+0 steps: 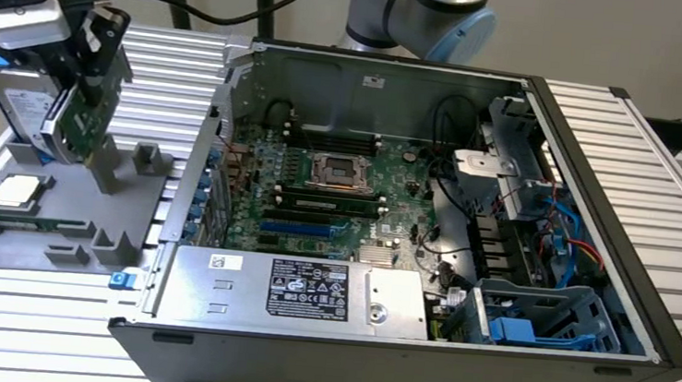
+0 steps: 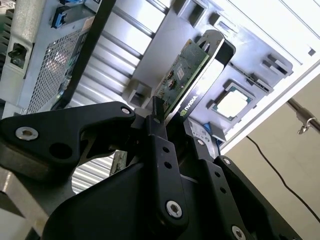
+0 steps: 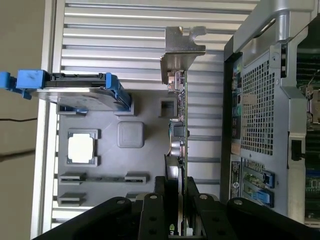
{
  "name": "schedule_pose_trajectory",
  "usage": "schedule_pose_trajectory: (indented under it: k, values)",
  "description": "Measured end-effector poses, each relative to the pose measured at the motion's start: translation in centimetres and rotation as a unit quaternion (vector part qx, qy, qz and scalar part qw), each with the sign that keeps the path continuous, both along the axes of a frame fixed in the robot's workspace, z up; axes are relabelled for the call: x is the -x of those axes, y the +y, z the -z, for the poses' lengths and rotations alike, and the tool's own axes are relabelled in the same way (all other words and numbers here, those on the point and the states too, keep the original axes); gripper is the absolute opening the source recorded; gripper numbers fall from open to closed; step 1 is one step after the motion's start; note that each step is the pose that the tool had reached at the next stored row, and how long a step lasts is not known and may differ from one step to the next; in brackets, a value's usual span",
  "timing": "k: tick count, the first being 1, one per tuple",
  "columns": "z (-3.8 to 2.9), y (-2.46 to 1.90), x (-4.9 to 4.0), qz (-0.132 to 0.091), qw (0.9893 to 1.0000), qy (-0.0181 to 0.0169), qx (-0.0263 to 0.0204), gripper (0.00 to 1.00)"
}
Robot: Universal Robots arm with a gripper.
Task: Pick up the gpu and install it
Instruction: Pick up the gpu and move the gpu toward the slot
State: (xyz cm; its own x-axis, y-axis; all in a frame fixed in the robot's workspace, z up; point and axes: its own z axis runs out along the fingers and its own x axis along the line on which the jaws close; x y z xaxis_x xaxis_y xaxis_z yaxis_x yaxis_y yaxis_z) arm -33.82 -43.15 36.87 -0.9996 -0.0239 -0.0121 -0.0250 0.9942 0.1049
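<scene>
The gpu (image 1: 82, 129) is a thin green card that stands on edge at the exterior view's left, over the grey holder (image 1: 53, 232). My gripper (image 1: 86, 85) comes down on it from above and is shut on its top edge. In the first wrist view the gpu (image 3: 184, 125) shows edge-on, its silver bracket (image 3: 182, 47) at the far end and the gripper (image 3: 181, 197) clamped on either side. In the second wrist view the black fingers (image 2: 159, 137) pinch the gpu (image 2: 181, 75). I cannot tell whether its lower edge still touches the holder.
A blue-framed hard drive (image 1: 12, 105) stands beside the card and a square CPU chip (image 1: 18, 191) lies in the holder. The open computer case (image 1: 586, 222) with its motherboard (image 1: 314, 209) and power supply (image 1: 295, 291) sits to the exterior view's right.
</scene>
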Motion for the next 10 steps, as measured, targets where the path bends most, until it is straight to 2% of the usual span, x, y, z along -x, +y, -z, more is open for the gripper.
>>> schedule_pose_trajectory:
  k: [10]
  values:
    - [-0.52,0.0,0.0,0.0,1.0,0.0,-0.0038,0.0]
